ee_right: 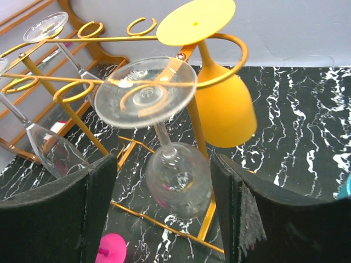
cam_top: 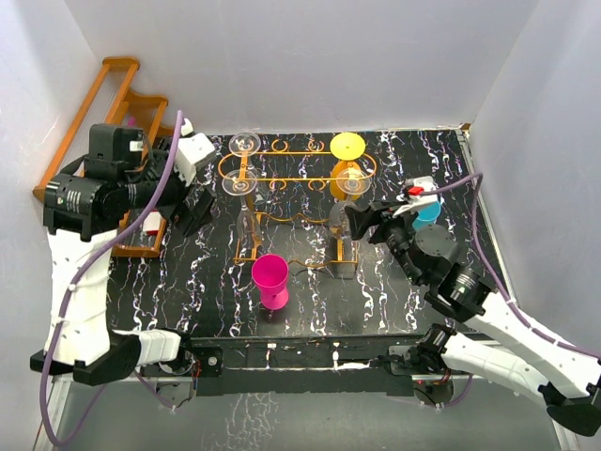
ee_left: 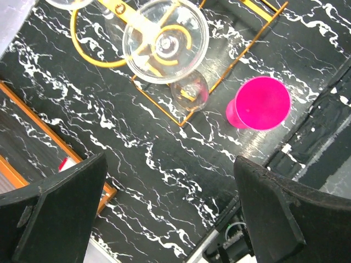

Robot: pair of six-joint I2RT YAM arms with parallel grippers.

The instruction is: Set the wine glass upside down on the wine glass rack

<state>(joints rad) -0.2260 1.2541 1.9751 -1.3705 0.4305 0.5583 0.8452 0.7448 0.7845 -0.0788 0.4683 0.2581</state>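
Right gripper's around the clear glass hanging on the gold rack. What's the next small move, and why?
Probably draw the right gripper straight back, away from the wine glass rack. The clear wine glass already hangs upside down in a ring slot, and the jaws stand open either side of its bowl.

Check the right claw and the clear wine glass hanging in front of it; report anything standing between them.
Nothing visible does. The clear wine glass hangs upside down from the wine glass rack, straight ahead of the open right claw. The orange glass hangs to one side, off that line.
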